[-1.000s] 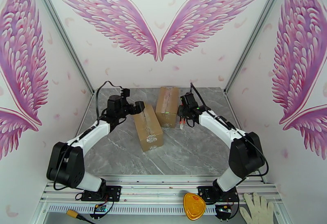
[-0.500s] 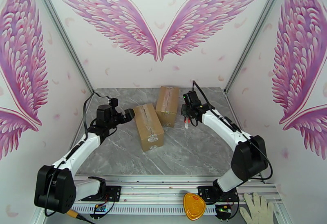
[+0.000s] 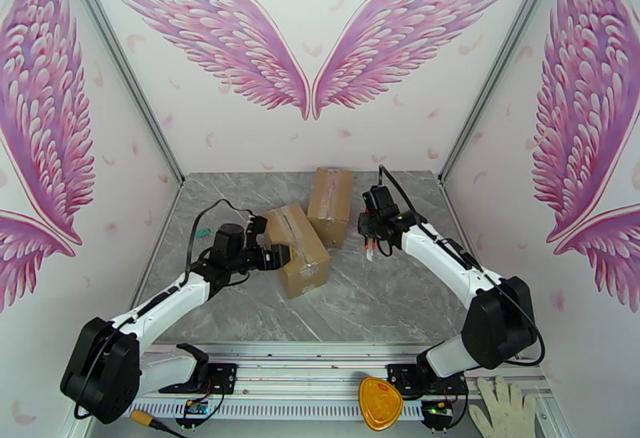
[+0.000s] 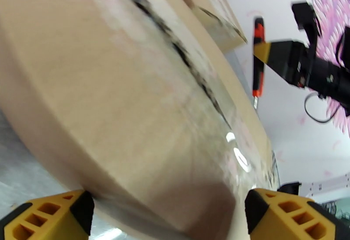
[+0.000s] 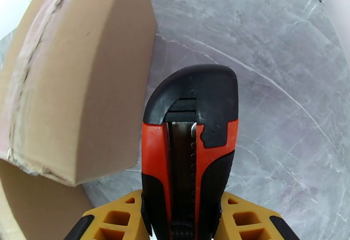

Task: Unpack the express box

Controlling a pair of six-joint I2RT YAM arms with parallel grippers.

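Note:
Two taped cardboard express boxes lie mid-table: a near one (image 3: 298, 249) and a far one (image 3: 330, 205). My left gripper (image 3: 280, 258) is low at the near box's left side. Its jaws are wide open, and in the left wrist view the box (image 4: 131, 105) sits between the yellow fingertips (image 4: 52, 217); I cannot tell whether they press on it. My right gripper (image 3: 370, 228) hovers just right of the far box (image 5: 78, 83), shut on a red-and-black utility knife (image 5: 190, 149) that points down at the table. The knife (image 4: 258, 57) also appears in the left wrist view.
A yellow object (image 3: 379, 403) and a white glove (image 3: 504, 408) lie on the front rail beyond the table's near edge. A small green item (image 3: 204, 232) lies left of my left arm. Walls close in both sides and the back. Bare marble (image 3: 384, 296) stretches in front of the boxes.
My left arm swung down and right until its jaws straddled the near box, which turned slightly, near end rightward. The right gripper with the knife drifted a little right and nearer.

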